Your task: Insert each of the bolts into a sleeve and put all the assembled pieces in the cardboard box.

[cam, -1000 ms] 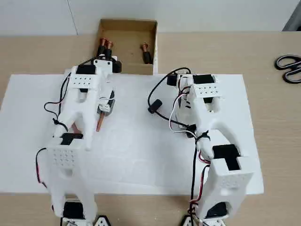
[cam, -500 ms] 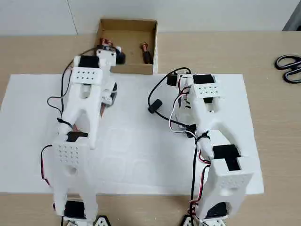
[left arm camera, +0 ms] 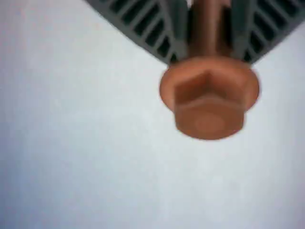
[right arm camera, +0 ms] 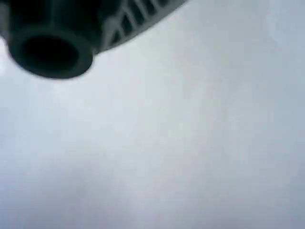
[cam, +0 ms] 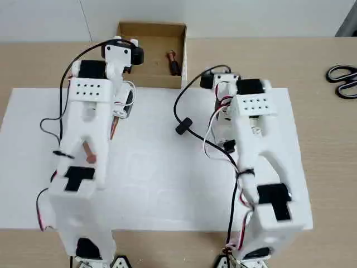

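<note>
left gripper (left arm camera: 208, 21) clenched on a copper bolt (left arm camera: 208, 98): shank pinched between the ribbed grey fingers (left arm camera: 138, 21), hex head sticking out towards the wrist cam. in the high view the bolt (cam: 115, 126) hangs tilted under that arm, over the far left part of the white sheet (cam: 156, 184), just short of the cardboard box (cam: 182, 56).

right gripper (right arm camera: 57, 16) grasping a black sleeve (right arm camera: 47, 52), open bore facing the wrist cam, white sheet behind it. that arm's head sits near the sheet's far edge, right of the box.

box is on the table (cam: 312, 56), touching the sheet's far edge. one assembled piece (cam: 173, 62) lies inside, by the right wall. left side of the box interior is covered by the left arm, can't tell what's there.

scissors (cam: 343, 79) at the table's right edge, well apart from everything.
</note>
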